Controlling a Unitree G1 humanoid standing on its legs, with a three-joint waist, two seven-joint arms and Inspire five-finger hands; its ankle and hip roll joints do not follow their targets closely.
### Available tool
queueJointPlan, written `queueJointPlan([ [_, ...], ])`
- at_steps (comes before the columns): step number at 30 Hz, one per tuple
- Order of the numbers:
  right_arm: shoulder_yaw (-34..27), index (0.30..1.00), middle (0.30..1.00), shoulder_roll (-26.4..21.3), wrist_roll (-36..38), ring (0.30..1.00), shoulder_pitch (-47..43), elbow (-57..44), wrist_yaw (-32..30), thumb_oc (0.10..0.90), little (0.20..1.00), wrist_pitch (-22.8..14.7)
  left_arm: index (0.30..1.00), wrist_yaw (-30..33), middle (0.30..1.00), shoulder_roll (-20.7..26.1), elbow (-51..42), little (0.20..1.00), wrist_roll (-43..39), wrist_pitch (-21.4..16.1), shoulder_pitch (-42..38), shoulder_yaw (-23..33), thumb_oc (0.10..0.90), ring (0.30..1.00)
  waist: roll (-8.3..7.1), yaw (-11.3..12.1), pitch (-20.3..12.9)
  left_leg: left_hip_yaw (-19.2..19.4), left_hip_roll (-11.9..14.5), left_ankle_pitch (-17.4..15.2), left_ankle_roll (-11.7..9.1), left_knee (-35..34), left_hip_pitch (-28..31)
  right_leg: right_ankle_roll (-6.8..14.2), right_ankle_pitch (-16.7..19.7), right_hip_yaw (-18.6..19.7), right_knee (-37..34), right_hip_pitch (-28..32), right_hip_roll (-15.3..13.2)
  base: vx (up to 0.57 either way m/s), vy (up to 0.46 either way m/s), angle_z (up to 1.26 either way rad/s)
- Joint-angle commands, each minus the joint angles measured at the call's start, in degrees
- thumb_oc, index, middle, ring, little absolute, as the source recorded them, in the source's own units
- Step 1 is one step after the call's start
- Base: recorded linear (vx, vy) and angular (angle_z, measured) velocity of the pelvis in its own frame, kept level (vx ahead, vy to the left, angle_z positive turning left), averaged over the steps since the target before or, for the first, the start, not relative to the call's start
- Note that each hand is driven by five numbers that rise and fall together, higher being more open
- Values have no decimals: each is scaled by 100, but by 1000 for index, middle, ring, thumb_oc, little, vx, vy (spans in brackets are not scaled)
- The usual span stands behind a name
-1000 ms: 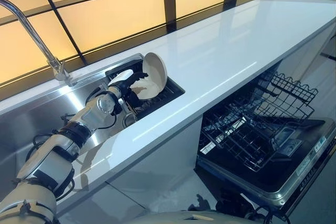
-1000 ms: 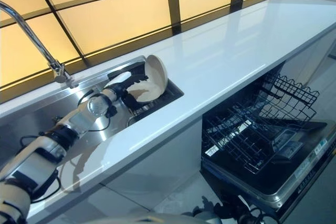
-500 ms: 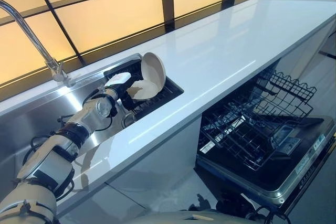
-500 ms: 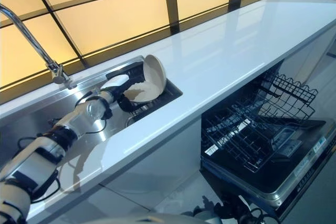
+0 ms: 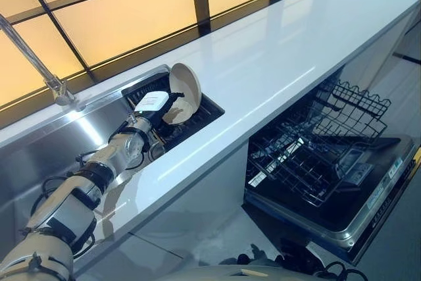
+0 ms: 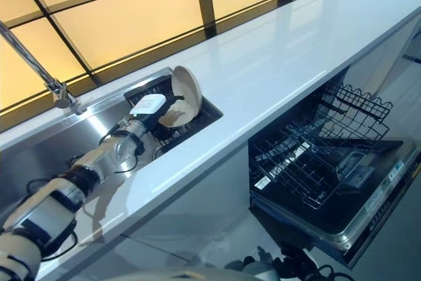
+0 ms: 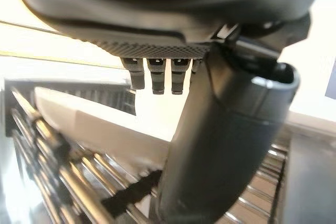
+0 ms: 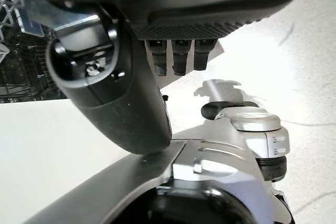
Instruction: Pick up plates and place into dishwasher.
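Observation:
A cream plate [image 5: 186,83] stands on edge in the dark rack [image 5: 204,111] at the right end of the sink. A second cream plate [image 6: 172,118] lies low against it. My left hand [image 5: 152,104], with a white cover on its back, reaches into the rack right at these plates. In the left wrist view its thumb [image 7: 226,145] crosses in front of a plate's pale rim [image 7: 94,124], and its fingers [image 7: 160,74] stay straight above that rim. My right hand [image 8: 115,98] hangs relaxed and holds nothing, low beside the dishwasher.
The dishwasher stands open at lower right, its door [image 5: 342,218] down and its black wire rack [image 5: 309,149] pulled out. A white counter [image 5: 283,44] runs between sink and dishwasher. A steel faucet [image 5: 39,64] rises at the sink's back left.
The whole picture has shifted a little, so the camera moved. My left hand has edged further into the rack, closer against the plates.

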Motion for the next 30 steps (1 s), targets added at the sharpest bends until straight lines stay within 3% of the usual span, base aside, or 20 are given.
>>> queueJointPlan([
  [1,73,900,900,-24,-170,900,115,-115,233,800,900,-323,900,720,900,62,423,900,-64,-135,-768,524,800,900,-62,-156,70,175,-146,-499,149,52,-42,398,-536,-45,58,265,54,31,12,-5],
  [16,31,900,900,-167,-207,900,208,-395,215,800,900,-251,900,1125,900,-30,955,900,-1,214,-771,628,800,900,-115,-277,364,252,-117,-371,122,52,-233,438,-444,97,58,33,31,36,10,-4],
  [30,-41,900,900,-398,14,900,132,-621,240,800,900,-312,900,1321,900,578,1440,900,375,664,-1227,471,800,900,-59,-295,757,91,-171,-243,103,52,-547,448,-362,125,58,-242,-46,-9,18,-1],
])
